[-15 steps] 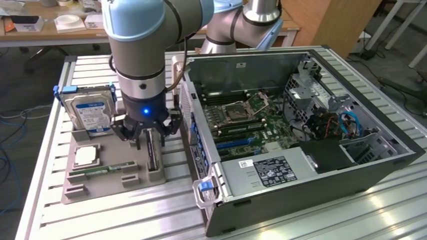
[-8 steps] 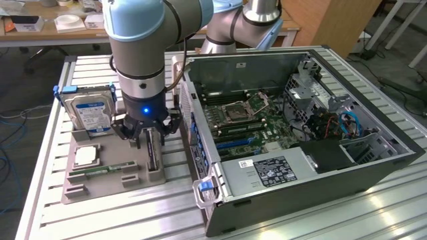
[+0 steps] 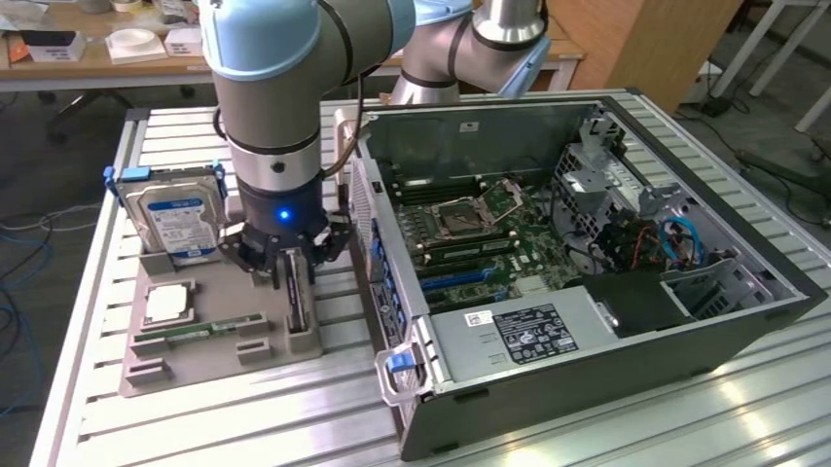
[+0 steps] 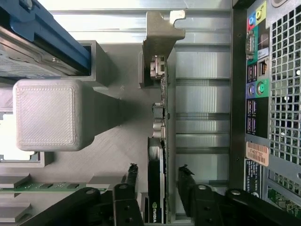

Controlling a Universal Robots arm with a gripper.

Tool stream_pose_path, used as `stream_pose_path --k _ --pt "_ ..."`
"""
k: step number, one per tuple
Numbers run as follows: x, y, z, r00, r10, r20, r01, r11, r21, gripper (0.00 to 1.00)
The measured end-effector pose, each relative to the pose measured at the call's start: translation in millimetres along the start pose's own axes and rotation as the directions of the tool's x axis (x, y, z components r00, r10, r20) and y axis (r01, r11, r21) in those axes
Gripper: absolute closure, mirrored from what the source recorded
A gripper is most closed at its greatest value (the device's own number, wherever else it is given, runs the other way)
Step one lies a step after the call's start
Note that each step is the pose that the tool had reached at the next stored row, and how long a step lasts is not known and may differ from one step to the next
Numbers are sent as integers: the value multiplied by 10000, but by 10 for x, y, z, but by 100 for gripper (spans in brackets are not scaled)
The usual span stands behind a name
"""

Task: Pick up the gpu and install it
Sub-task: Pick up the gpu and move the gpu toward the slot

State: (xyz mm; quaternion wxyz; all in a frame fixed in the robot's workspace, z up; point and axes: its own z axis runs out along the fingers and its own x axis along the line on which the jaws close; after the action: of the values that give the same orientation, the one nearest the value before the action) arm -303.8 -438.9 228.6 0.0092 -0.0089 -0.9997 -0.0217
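Exterior view: the arm stands over a grey parts tray [image 3: 214, 362] in the lower left of the frame, on the slatted metal table [image 3: 260, 420]. The gripper [image 3: 292, 275] points straight down over the gpu [image 3: 298, 313], which stands on edge in its slot at the tray's side nearest the open computer case [image 3: 585, 243]. A blue-labelled hard drive [image 3: 179, 219] sits upright on the tray to the exterior view's left of the arm, and a green memory stick [image 3: 195, 332] lies below it in the frame.

In the wrist view the gripper [image 4: 158, 173] straddles the gpu [image 4: 155, 200]. Its black fingers [image 4: 131, 176] flank the card with a sliver of space on each side, so the claw is released and grasps nothing.
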Motion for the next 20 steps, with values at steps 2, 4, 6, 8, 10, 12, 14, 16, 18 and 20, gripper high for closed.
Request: stream_pose_path --k 2,4,6,8,10,12,14,16,18,20 --pt "0 0 0 10000 0 1 0 10000 0 55" --pt "0 0 0 10000 0 0 0 10000 0 67" --pt "0 0 0 10000 1 -1 -1 10000 0 73" --pt "0 0 0 10000 0 0 0 10000 0 74" --pt "0 0 0 10000 1 0 -1 10000 0 74" --pt "0 0 0 10000 1 1 -1 10000 0 74" --pt "0 0 0 10000 1 0 -1 10000 0 74" --pt "0 0 0 10000 1 0 -1 10000 0 74" --pt "0 0 0 10000 1 1 -1 10000 0 74" --pt "8 2 -5 10000 3 4 -3 10000 -2 74"
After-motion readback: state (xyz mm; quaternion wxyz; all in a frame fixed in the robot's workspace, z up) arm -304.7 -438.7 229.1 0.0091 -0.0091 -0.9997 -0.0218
